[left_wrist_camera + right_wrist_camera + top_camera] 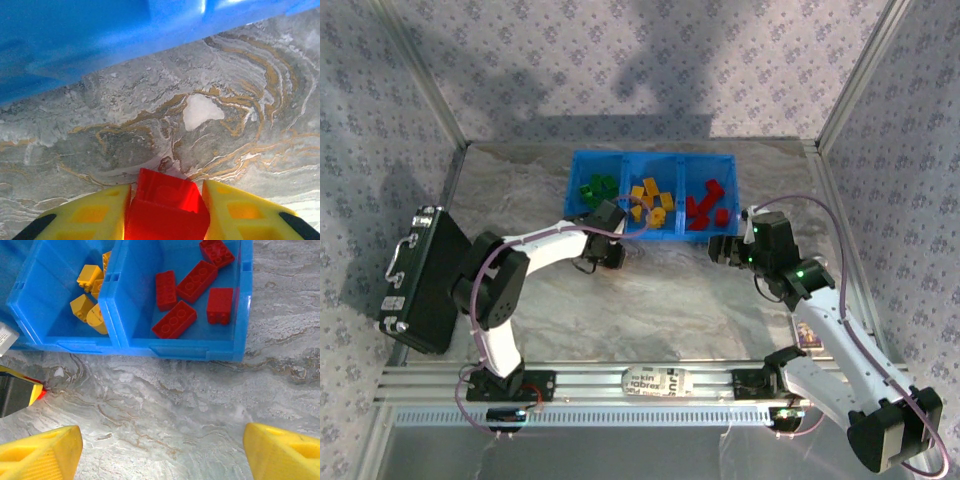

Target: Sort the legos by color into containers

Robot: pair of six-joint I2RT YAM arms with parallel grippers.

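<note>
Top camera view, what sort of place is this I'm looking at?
Most likely a robotics lab test cell, not a home: two robot arms bolted to an aluminium rail, patterned walls on a metal frame boxing in the table, and a blue sorting tray of toy bricks.

Cropped by the bottom edge: red lego (167, 210); blurred up close: blue tray (75, 35); too small to count from above: green legos (597, 186).
</note>
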